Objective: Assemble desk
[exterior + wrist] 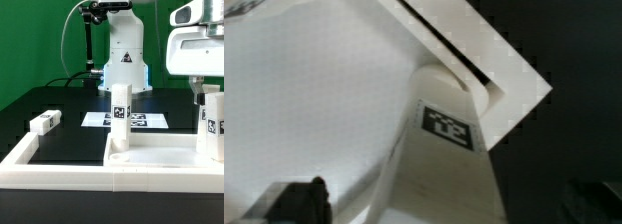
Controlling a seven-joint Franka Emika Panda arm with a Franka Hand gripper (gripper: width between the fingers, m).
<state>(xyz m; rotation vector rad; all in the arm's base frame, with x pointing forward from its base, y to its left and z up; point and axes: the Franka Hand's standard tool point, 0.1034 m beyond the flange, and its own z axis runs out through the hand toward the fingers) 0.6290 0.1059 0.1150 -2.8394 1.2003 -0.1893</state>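
The white desk tabletop (160, 155) lies flat in the front corner on the exterior view's right. One white tagged leg (120, 108) stands upright at its far corner on that view's left. A second tagged leg (211, 125) stands upright at the far corner on that view's right. My gripper (208, 98) is over a third leg, at the front corner on that view's right. In the wrist view the leg (446, 150) runs between my fingers down to the tabletop (313, 100). One dark finger (295, 203) stands apart from the leg, so the gripper (441, 208) is open around it.
A fourth tagged leg (43, 122) lies loose on the black table at the exterior view's left. The marker board (140, 120) lies flat behind the tabletop. The long white rim (60, 170) runs along the front. The robot base (122, 60) stands at the back.
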